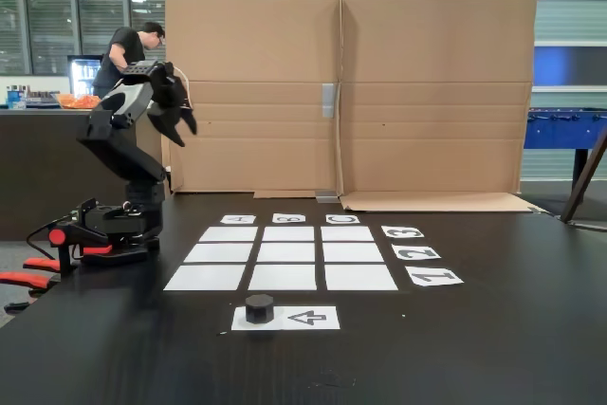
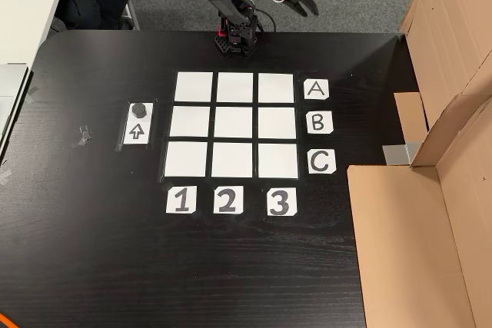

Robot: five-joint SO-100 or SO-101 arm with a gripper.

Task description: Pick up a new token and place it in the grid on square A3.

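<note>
Pincer aloft, apart from token on arrow strip

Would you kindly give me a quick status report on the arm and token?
Tool raised beside base, open, empty. Small dark-grey puck token on white arrow strip, untouched. White paper square A3 bare; nothing blocking.

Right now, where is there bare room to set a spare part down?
Bare dark table lies wide below labels 1, 2, 3 and left of the arrow strip holding the token. It is crowded around the grid and tighter near the cardboard.
</note>
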